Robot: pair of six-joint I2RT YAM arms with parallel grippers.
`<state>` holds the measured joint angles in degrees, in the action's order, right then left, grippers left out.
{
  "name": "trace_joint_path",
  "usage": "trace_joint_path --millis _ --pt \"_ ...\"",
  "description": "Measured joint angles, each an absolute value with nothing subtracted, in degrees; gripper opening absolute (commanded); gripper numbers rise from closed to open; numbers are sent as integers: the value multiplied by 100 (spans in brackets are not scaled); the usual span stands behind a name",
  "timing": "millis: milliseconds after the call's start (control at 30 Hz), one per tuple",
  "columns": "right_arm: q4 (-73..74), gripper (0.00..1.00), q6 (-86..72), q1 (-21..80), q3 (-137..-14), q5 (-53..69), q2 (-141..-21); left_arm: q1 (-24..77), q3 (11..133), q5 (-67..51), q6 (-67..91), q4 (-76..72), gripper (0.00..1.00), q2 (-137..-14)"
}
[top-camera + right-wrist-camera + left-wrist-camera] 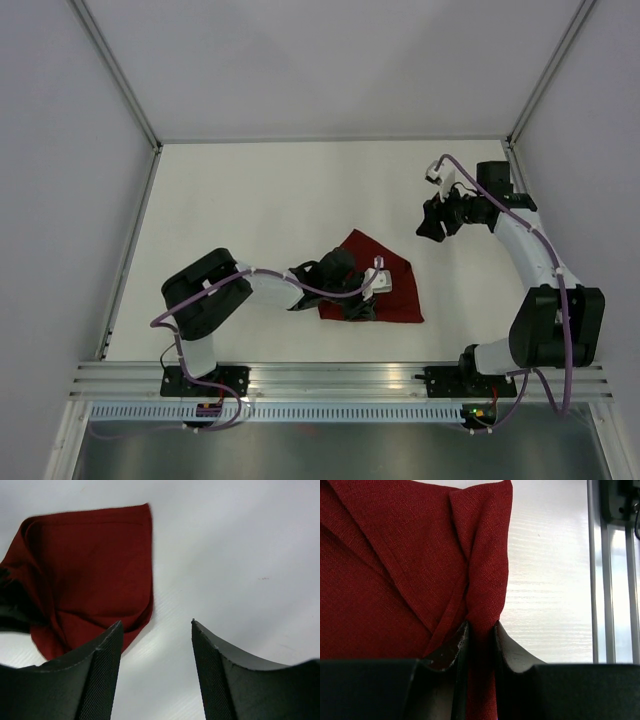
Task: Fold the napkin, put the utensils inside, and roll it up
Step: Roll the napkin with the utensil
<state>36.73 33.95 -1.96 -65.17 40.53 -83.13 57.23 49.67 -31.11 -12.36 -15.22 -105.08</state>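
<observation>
pinching the napkin point(395, 565), left gripper point(481, 630) nearly closed; right gripper point(156, 630) spread wide, empty.

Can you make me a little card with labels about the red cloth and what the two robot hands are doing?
napkin: dark red, lying on the white table, folded over itself with creases, not rolled
left gripper: shut, pinching a fold of the napkin near its edge
right gripper: open, nothing between its fingers, over bare table, apart from the napkin
task stage: folding under way, roll not yet made
</observation>
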Motion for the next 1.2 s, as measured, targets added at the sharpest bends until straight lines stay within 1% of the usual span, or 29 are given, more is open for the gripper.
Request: trace_joint_path --millis 100,167,300,400,500,633,767,900,933,967,1100,1200 --pt "4335 63 4309 -123 -6390 4351 -7981 5664 4508 -3157 -687 -2416 2 -10479" --pt "4722 65 4807 49 -6267 4381 -7806 5645 4263 -3153 -368 -2930 2 -10479" --pt "4991 71 5321 1059 -5577 4230 -7365 5610 4012 -3131 99 -3535 2 -10527" --pt "4807 72 5376 1898 -4906 4010 -7061 5583 3927 -3116 316 -3765 2 -10556" --pt "4473 73 5367 2469 -4298 3739 -6855 5559 3894 -3114 458 -3883 2 -10586" --pt "3894 74 5336 2969 -3785 3476 -6764 5531 3892 -3116 572 -3959 2 -10628" --pt "3267 74 5229 3234 -3535 3284 -6652 5507 3887 -3129 642 -3981 2 -10634" --pt "2696 71 5050 3361 -3299 3044 -6541 5472 3868 -3164 670 -4001 2 -10637" --pt "2598 68 5017 3387 -3260 2982 -6519 5465 3865 -3173 674 -4007 2 -10637" --pt "2504 61 4995 3402 -3221 2939 -6497 5461 3865 -3181 676 -4007 2 -10637" --pt "2300 61 4954 3459 -3081 2781 -6335 5454 3865 -3192 681 -4005 2 -10639" --pt "2432 60 4971 3562 -2936 2746 -6117 5443 3874 -3201 685 -3994 2 -10641"
